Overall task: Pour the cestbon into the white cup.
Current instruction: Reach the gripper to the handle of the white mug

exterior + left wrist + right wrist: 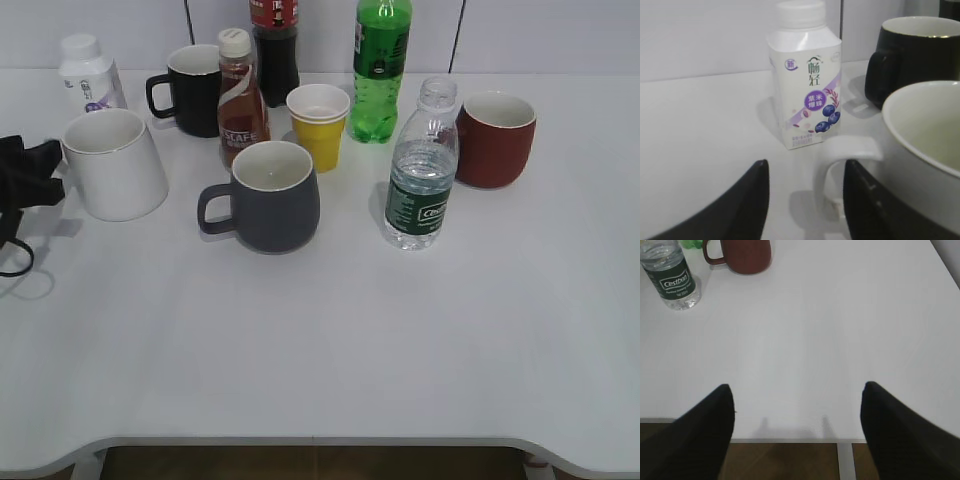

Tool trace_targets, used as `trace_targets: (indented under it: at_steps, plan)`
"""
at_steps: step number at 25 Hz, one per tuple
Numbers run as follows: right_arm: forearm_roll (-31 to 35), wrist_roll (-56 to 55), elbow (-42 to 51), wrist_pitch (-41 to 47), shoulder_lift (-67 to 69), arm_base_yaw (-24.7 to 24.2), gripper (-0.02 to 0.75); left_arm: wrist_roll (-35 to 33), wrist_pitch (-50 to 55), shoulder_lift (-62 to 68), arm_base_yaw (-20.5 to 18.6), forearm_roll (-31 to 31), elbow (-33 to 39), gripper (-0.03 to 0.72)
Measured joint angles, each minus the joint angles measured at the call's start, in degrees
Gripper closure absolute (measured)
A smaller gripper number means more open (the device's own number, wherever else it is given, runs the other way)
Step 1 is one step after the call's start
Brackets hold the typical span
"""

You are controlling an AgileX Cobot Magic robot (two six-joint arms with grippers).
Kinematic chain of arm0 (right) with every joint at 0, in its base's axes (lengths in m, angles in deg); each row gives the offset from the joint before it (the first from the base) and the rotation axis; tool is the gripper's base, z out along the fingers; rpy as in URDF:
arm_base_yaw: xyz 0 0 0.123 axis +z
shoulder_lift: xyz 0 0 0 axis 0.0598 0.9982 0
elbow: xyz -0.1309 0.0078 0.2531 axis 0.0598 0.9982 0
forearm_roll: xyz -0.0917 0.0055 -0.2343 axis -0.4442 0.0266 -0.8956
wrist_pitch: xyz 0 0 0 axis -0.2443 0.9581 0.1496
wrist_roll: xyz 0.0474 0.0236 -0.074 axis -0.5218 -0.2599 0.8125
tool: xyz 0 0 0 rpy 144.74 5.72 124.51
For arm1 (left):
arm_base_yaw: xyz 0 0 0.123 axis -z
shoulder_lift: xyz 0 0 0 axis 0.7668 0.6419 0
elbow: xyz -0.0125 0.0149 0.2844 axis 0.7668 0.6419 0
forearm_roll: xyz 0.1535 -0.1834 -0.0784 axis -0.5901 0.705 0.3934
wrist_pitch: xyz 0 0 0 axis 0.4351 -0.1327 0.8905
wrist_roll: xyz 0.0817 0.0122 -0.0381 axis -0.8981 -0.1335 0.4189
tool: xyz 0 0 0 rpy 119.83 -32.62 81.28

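Two black grippers in view, the left about half open, the right spread wide with nothing between the fingers. Left gripper (805,200) sits above the white surface (330,340), its fingers (747,205) straddling the handle of the large white ceramic mug (113,165) without touching it, as far as the left wrist view shows. That mug stands upright at the far left of the surface. Just behind it, a small white yoghurt-drink bottle with purple print (805,80) and a black mug (194,90).

Right gripper (797,432) hovers over the near edge of the surface, well apart from everything.

Clear ribbed plastic water bottle with dark green label (420,170) stands upright, uncapped, right of centre, just beside a dark red mug (495,140). Grey mug (270,195), brown coffee bottle (240,95), yellow paper cup (319,125) and bright green soda bottle (380,65) cluster between the two.
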Motion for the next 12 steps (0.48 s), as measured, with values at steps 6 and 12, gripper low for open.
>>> trace_targets:
  at_steps: [6,12]
  plan:
    - [0.0,0.0,0.0,0.1,0.0,0.0,0.148,0.0,-0.4,3.0,0.0,-3.1,-0.9,0.333]
    - [0.0,0.0,0.0,0.0,0.0,0.0,0.148,0.0,-1.2,3.9,0.0,-3.6,-2.2,0.333]
